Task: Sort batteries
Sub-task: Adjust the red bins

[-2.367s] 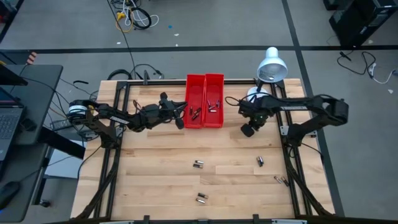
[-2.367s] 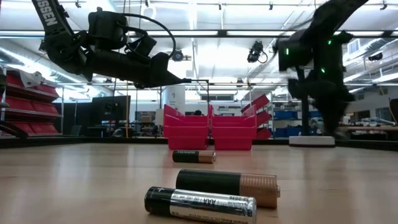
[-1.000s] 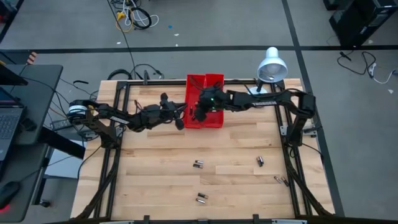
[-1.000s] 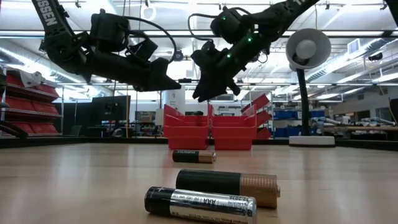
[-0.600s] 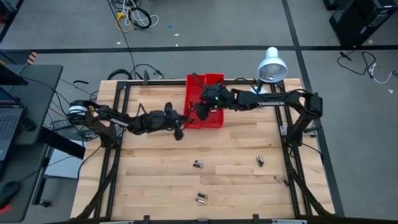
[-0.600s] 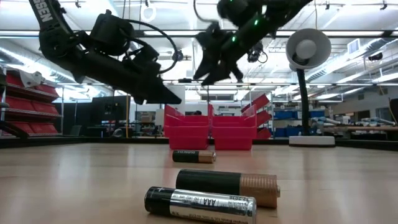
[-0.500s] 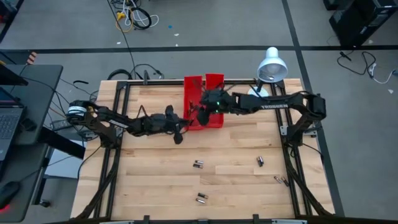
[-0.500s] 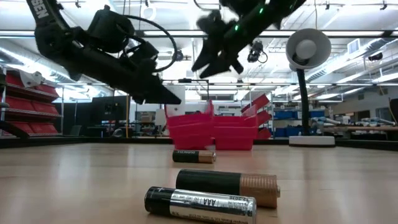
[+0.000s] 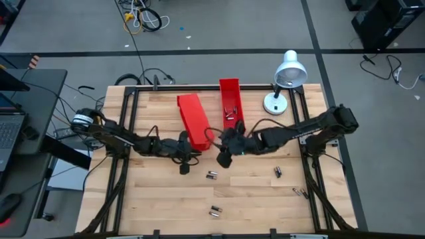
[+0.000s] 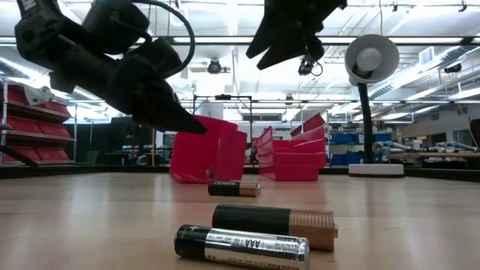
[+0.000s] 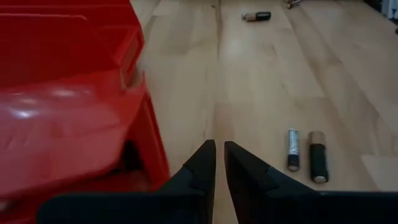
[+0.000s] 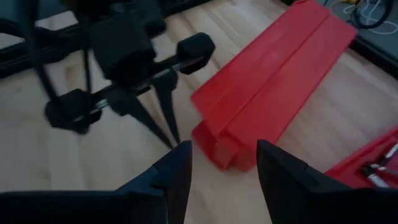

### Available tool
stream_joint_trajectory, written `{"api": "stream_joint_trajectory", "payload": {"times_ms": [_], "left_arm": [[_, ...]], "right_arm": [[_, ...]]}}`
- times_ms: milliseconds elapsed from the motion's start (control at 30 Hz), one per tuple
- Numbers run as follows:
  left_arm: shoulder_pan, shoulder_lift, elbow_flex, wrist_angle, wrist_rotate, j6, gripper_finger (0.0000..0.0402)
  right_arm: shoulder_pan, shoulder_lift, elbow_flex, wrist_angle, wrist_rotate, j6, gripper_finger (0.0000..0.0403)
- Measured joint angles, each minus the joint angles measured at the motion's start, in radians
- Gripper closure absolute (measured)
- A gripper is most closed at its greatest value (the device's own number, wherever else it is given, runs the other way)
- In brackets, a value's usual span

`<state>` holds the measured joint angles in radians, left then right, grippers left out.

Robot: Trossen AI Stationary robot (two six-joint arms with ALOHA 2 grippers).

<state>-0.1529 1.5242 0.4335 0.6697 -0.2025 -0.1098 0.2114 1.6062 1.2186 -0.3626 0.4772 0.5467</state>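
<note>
While both my arms reach toward the table's middle, my left gripper [image 9: 186, 163] hangs low over the wood, just by the near end of a red bin [image 9: 192, 121] that lies overturned and skewed, bottom up. Left fingers [image 11: 202, 163] nearly together, only a thin slit between the tips, nothing held in them. From the left wrist camera the bin's red wall fills one side, right beside those fingertips.

My right gripper [image 9: 224, 158] is just on the other side of that bin's near end, close to the left one. Right fingers [image 12: 178, 163] stand apart, empty; between them the wrist camera shows the bin's underside [image 12: 273, 87] and, beyond, the left arm's closed tips.

Second red bin [image 9: 231, 105] upright at the table's back, apart from the first; a few batteries [image 9: 230, 113] lie inside it.

Loose batteries on the wood:
- a pair [image 9: 212, 176] side by side, just in front of my grippers, also seen in the left wrist view [image 11: 305, 155];
- another pair [image 9: 215, 212] near the front edge;
- one [image 9: 278, 172] toward the right;
- two [image 9: 299, 192] by the right rail.

White desk lamp [image 9: 288, 72] at the back right corner.
</note>
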Motion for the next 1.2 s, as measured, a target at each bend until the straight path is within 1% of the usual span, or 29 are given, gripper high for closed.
{"api": "stream_joint_trajectory", "payload": {"times_ms": [133,300,533,633,800,933,1033,1133,1200], "left_arm": [[-0.03,0.0,0.0,-0.007,-0.018,-0.03,0.0353],[-0.046,0.0,0.0,-0.012,-0.094,-0.052,0.0353],[-0.046,-0.003,0.0,-0.024,-0.095,-0.078,0.0353],[-0.046,-0.032,0.0,-0.04,-0.098,-0.087,0.0353],[-0.046,-0.101,0.0,-0.126,-0.165,-0.112,0.0353],[-0.046,-0.135,0.0,-0.186,-0.188,-0.112,0.0353],[-0.046,-0.143,0.0,-0.189,-0.192,-0.112,0.0353],[-0.046,-0.142,0.0,-0.196,-0.201,-0.112,0.0353],[-0.046,-0.142,0.0,-0.196,-0.227,-0.112,0.0353]], "right_arm": [[0.045,0.0,0.0,0.0,0.009,0.044,0.0237],[0.097,0.0,0.0,-0.001,0.069,0.065,0.0238],[0.123,0.0,0.0,-0.032,0.15,0.065,0.0238],[0.098,0.0,-0.001,-0.074,0.179,0.065,0.0238],[0.061,0.0,-0.001,-0.113,0.176,0.065,0.0238],[0.055,0.0,-0.001,-0.111,0.169,0.063,0.0238],[0.039,0.009,-0.001,-0.102,0.169,0.063,0.0238],[0.0,0.029,-0.018,-0.058,0.167,0.054,0.0241],[-0.037,0.038,-0.041,-0.028,0.161,0.033,0.0247]]}}
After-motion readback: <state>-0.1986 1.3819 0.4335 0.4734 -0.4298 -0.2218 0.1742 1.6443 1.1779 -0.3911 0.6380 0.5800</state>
